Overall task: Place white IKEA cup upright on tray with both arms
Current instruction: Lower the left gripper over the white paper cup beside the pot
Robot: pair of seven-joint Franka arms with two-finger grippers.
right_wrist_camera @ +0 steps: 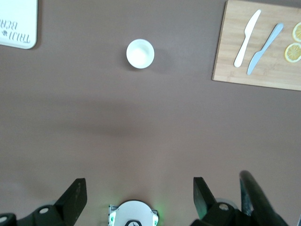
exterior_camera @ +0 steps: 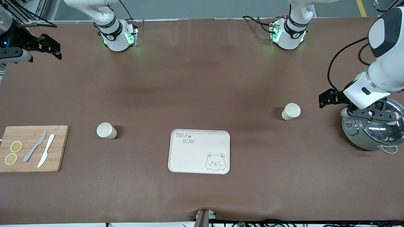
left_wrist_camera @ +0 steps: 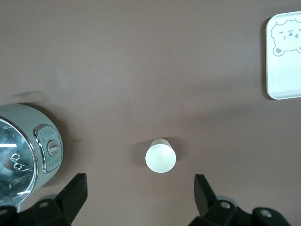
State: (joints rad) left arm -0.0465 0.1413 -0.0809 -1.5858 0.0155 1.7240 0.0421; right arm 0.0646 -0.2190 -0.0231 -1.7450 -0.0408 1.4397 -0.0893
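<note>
Two white cups stand upright on the brown table. One cup is toward the right arm's end and shows in the right wrist view. The other cup is toward the left arm's end and shows in the left wrist view. The cream tray with the bear drawing lies between them, nearer the front camera, with nothing on it. My left gripper hangs open and empty high over the table between that cup and the cooker. My right gripper is open and empty, high over the right arm's end of the table.
A wooden cutting board with two knives and lemon slices lies at the right arm's end. A rice cooker with a glass lid stands at the left arm's end, under the left arm's wrist.
</note>
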